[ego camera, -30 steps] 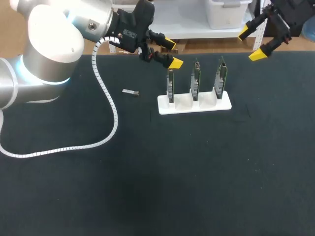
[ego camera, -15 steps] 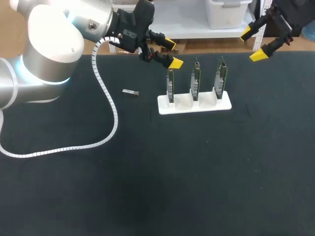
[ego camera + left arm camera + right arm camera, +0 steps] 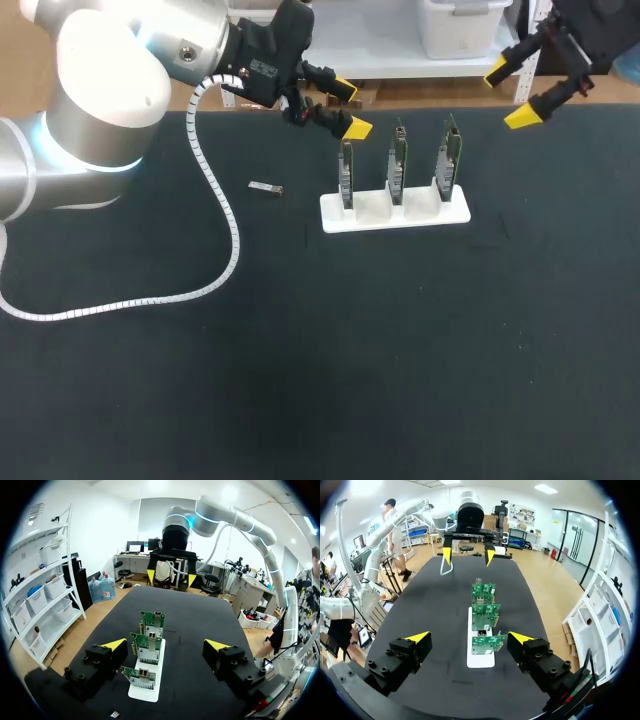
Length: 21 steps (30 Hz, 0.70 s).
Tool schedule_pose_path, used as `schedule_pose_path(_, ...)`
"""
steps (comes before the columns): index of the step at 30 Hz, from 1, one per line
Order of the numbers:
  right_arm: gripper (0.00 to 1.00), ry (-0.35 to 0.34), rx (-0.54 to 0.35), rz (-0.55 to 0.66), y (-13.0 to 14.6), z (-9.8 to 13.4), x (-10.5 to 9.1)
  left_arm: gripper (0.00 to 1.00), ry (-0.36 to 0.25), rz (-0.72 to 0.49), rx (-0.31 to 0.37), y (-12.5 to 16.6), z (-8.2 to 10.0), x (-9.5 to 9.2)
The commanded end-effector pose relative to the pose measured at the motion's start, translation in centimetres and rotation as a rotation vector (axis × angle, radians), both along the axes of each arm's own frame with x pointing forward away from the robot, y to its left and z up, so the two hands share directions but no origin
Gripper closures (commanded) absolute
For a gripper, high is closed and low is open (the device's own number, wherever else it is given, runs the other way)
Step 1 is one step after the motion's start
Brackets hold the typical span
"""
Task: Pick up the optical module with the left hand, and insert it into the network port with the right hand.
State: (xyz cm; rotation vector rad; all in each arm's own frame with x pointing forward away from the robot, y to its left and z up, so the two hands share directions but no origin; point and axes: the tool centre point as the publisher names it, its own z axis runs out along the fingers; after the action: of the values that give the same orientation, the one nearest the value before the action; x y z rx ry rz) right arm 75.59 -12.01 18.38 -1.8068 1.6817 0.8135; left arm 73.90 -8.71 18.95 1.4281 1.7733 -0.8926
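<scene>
On black table — white rack, optical module

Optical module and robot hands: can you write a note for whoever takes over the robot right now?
Left hand: open and empty, hanging over the table's far side, near the leftmost card.
Right hand: open and empty, up at the far right corner.
Optical module: lying flat on the table, to the left of the white stand. Nothing touches it.
Network cards: three, upright in the stand.
Done: nothing yet.
Left: the left hand picks up the module, then the right hand pushes it into a card's port.
</scene>
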Motion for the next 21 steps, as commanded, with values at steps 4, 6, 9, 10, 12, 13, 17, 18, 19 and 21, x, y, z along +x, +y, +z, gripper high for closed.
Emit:
schedule_pose_path(4,0.0,-0.005,0.017,0.0,0.62,0.14,-0.94,0.0,0.002,0.003,0.006,-0.07,0.1,-0.04)
schedule_pose_path(6,0.0,-0.005,0.02,0.003,0.73,0.15,-1.02,0.0,0.002,0.003,0.006,-0.07,0.1,-0.04)
schedule_pose_path(9,0.0,-0.005,0.022,0.007,0.87,0.16,-1.09,0.0,0.002,0.003,0.006,-0.07,0.1,-0.04)
schedule_pose_path(10,0.0,-0.005,0.016,0.002,0.88,0.18,-1.11,0.0,0.002,0.003,0.006,-0.07,0.1,-0.04)
schedule_pose_path(12,0.0,0.002,-0.023,-0.011,0.82,0.09,-0.99,0.0,0.002,0.003,0.006,-0.07,0.1,-0.04)
schedule_pose_path(13,0.0,0.002,-0.023,-0.011,0.82,0.09,-0.99,0.0,0.002,0.003,0.006,-0.07,0.1,-0.04)
schedule_pose_path(17,0.0,0.002,-0.023,-0.011,0.82,0.09,-0.99,0.0,0.002,0.003,0.006,-0.07,0.1,-0.04)
schedule_pose_path(18,0.0,0.002,-0.023,-0.011,0.82,0.09,-0.99,0.0,0.002,0.003,0.006,-0.07,0.1,-0.04)
schedule_pose_path(19,0.0,0.002,-0.023,-0.011,0.82,0.09,-0.99,0.0,0.002,0.003,0.006,-0.07,0.1,-0.04)
schedule_pose_path(21,0.0,0.002,-0.023,-0.011,0.82,0.09,-0.99,0.0,0.002,0.003,0.006,-0.07,0.1,-0.04)
